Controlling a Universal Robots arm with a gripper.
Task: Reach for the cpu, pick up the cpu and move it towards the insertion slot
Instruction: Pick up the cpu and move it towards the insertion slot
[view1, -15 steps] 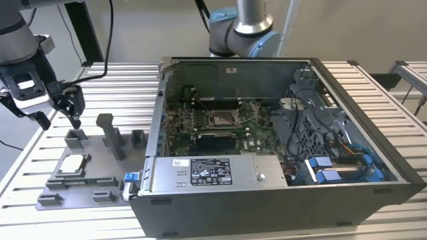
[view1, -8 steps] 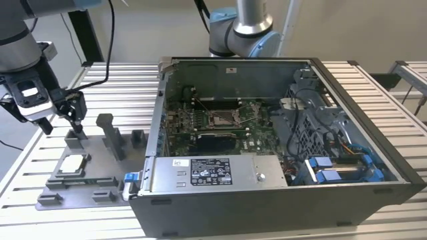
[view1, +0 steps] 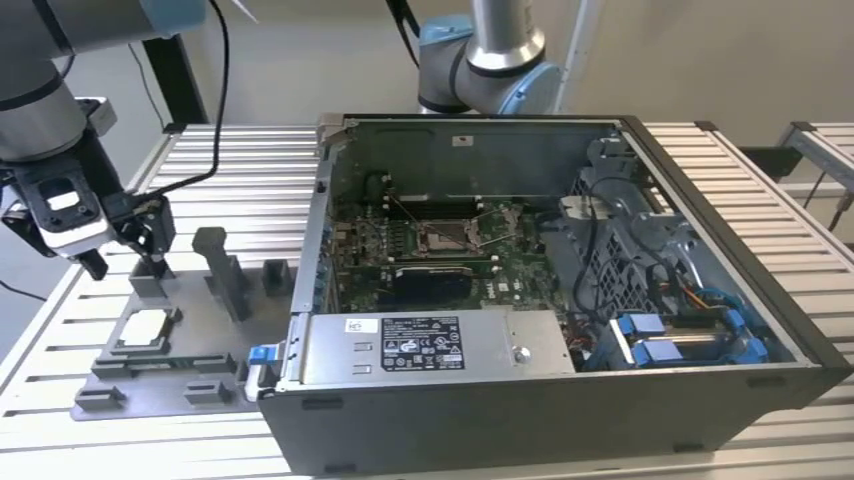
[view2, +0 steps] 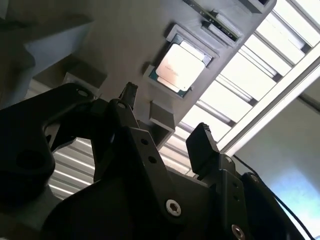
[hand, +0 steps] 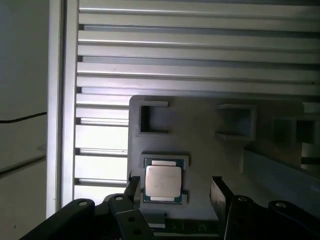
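The cpu (view1: 144, 327) lies silvery face up in a square recess of the grey fixture plate (view1: 200, 345), at the exterior view's left. My gripper (view1: 127, 265) hangs above the plate, a little behind the cpu, open and empty. In both wrist views the cpu (view2: 179, 67) (hand: 163, 182) sits in its recess beyond my black fingertips (view2: 202, 136) (hand: 218, 187), which stand apart and touch nothing. The insertion slot (view1: 446, 236), a small socket with a shiny metal frame, sits on the motherboard inside the open computer case (view1: 721, 330).
Upright grey fixture blocks (view1: 220, 272) rise from the plate between my gripper and the case wall. A long black block (view1: 424, 284) lies in front of the socket. A second arm (view1: 487, 60) stands behind the case. The slatted metal table (view1: 254, 150) carries everything.
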